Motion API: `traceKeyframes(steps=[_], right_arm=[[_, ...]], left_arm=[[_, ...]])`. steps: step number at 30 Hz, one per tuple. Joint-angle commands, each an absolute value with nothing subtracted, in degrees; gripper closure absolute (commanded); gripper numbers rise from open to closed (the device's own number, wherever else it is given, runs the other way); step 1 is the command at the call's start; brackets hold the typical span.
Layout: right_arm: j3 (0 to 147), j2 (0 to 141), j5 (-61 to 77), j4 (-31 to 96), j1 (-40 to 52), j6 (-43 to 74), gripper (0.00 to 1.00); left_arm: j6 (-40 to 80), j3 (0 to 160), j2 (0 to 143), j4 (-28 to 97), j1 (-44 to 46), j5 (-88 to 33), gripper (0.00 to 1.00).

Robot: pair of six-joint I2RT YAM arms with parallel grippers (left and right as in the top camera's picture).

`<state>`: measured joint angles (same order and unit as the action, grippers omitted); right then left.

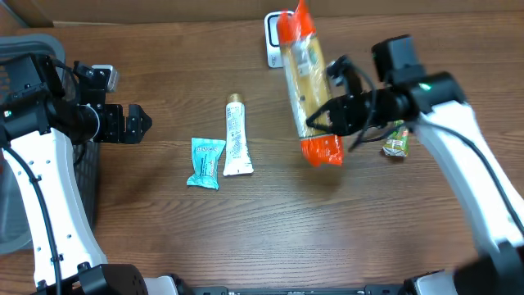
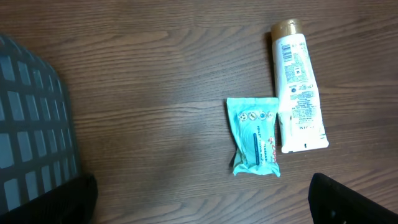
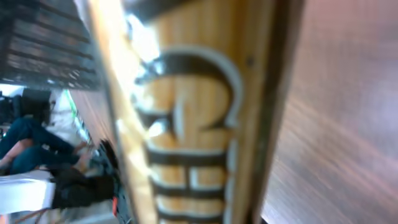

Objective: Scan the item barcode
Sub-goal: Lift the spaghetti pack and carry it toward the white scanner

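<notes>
Right pincer (image 1: 327,115) is clamped narrow on the long packet (image 1: 304,74), gripping it low on its length, just above the orange bottom end. The packet is up off the counter (image 1: 344,238), tilted, with its orange top end reaching to the far edge, right beside the white device (image 1: 273,37) that peeks out from behind it. Over on the right wrist camera, the packet (image 3: 186,124) fills the middle of the picture, a blur of tan wrapper with big dark lettering, too smeared to read. A small green packet (image 1: 396,145) lies on the wood just beside the right arm. Now the left side: the left pincer (image 1: 135,123) hangs wide apart, holding nothing, near the grey basket (image 1: 16,49) at the counter's edge. Below its camera lie the teal sachet (image 2: 254,137) and the white tube (image 2: 298,93) with its gold cap, side by side and touching along one edge, well apart from the lifted packet.
</notes>
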<state>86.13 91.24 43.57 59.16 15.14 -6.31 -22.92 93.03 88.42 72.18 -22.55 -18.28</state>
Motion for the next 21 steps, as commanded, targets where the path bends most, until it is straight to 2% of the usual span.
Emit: traceKeyframes(steps=[1, 12, 18, 21], right_arm=[[87.9, 85.4, 47.6, 56.2, 15.5, -1.7, 0.96], [88.0, 81.6, 40.1, 54.9, 15.7, 4.0, 0.96], [90.5, 81.6, 26.4, 54.8, 18.5, 8.3, 0.97], [96.3, 82.7, 15.7, 58.4, 20.6, 9.2, 0.97]], left_arm=[[-24.2, 93.0, 88.8, 72.1, -22.5, -18.9, 0.00], [-24.2, 93.0, 88.8, 72.1, -22.5, -18.9, 0.00], [-24.2, 93.0, 88.8, 72.1, -22.5, -18.9, 0.00], [-24.2, 93.0, 88.8, 72.1, -22.5, -18.9, 0.00]])
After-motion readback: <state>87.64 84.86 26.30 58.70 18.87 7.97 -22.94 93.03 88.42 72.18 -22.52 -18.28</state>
